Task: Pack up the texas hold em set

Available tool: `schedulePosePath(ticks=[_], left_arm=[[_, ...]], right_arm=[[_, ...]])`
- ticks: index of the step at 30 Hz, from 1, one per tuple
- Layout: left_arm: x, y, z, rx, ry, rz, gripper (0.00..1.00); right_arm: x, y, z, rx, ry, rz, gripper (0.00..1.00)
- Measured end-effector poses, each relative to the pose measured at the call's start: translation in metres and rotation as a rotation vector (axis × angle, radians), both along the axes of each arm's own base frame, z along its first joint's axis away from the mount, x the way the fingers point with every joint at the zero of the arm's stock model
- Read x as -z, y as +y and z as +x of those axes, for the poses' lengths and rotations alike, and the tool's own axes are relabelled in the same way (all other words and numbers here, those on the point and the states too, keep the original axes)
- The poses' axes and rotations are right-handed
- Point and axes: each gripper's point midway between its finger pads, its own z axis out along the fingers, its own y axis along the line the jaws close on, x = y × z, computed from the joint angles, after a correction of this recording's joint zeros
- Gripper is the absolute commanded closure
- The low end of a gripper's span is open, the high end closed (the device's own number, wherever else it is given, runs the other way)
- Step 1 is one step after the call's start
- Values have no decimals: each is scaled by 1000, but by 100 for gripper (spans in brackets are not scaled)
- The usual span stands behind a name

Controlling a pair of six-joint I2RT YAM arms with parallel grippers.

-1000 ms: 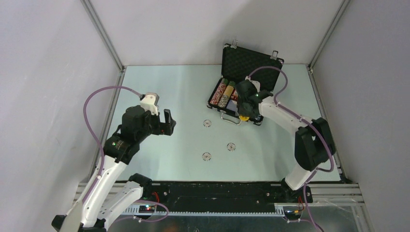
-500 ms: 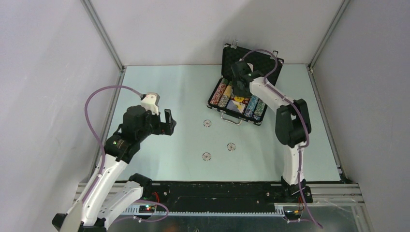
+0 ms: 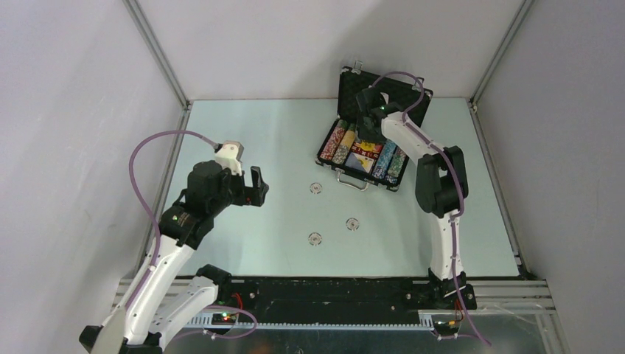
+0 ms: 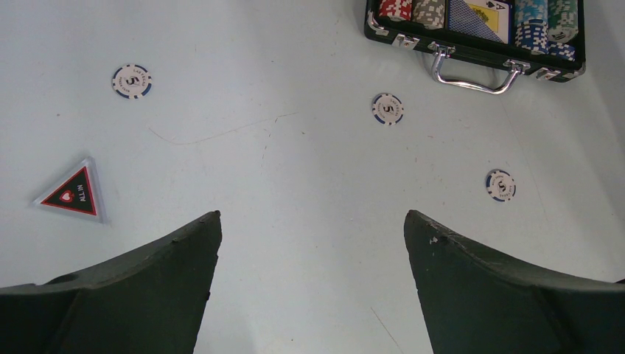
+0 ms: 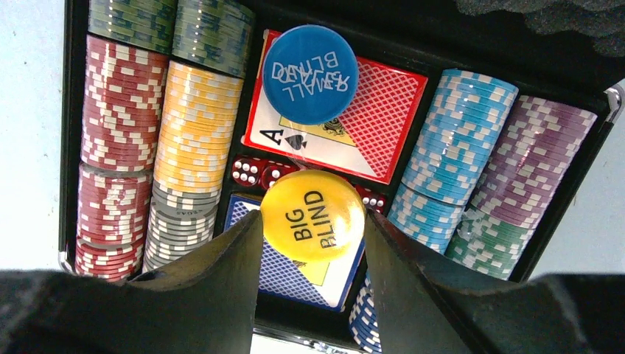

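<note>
Right claw (image 5: 311,219) over briefcase (image 5: 71,110), apparently pinching yellow disc (image 5: 313,210); left claw (image 4: 311,219) agape.

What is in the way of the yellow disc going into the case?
Nothing visible blocks it. The right claw holds the yellow disc over the open case. Under it lie red dice and a blue card deck, so it would probably land on those.

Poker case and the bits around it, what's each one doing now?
Black rectangular briefcase: open, lid up.
Yellow round BIG BLIND disc: gripped by right tool over the case.
Blue round SMALL BLIND disc: lying on red cards inside.
Three white-and-blue round chips: loose on table.
Dark triangular ALL IN piece: flat on table.
Left tool: open, empty.
</note>
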Motion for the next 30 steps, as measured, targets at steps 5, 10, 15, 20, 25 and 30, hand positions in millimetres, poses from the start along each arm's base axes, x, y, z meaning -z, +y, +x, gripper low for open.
schedulePosePath(ticks=[5,10,15,20,25,30], left_arm=[[0,0,0,0,0,0,2],[0,0,0,0,0,0,2],[1,0,0,-1,4,2,2],[2,0,1,0,7,3,2],[2,0,1,0,7,3,2],[2,0,1,0,8,3,2]], right_arm=[[-1,-4,5,4,3,-1,46],[4,-12,6,16,23,6,45],[12,-18,2,24,55,0,43],[23,-18,-4,16,82,3,26],[26,-16,-7,-4,93,9,22],[20,-17,-18,-18,87,14,22]])
